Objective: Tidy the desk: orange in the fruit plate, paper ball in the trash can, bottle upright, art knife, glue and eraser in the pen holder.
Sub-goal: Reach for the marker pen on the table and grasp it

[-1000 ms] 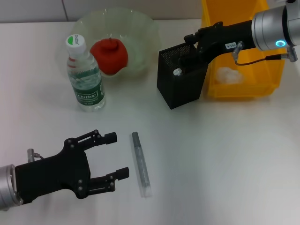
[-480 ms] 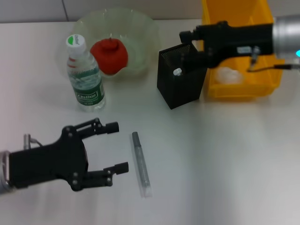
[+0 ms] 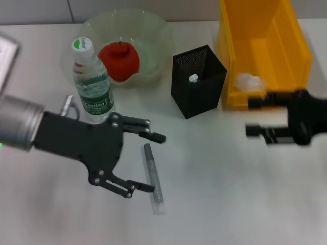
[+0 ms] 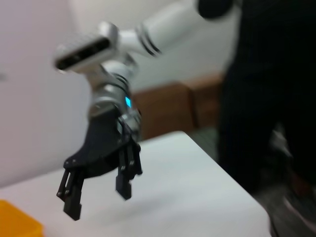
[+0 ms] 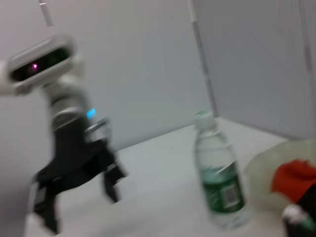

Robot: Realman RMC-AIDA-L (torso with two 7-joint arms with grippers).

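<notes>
White desk: left gripper (image 3: 144, 162) with jaws spread beside art knife (image 3: 154, 178); left wrist view shows right gripper (image 4: 98, 190) spread.

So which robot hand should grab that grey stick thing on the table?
Probably the left gripper: it hovers open right beside the grey stick. The right gripper is open too, but far off by the trash can.

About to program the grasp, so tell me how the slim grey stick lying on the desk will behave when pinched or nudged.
The grey stick looks round and slender, so a sideways nudge would probably roll it. It seems light and stiff, lying flat, so the open left gripper beside it likely needs a low pinch across its width. Its smooth casing may slip.
</notes>
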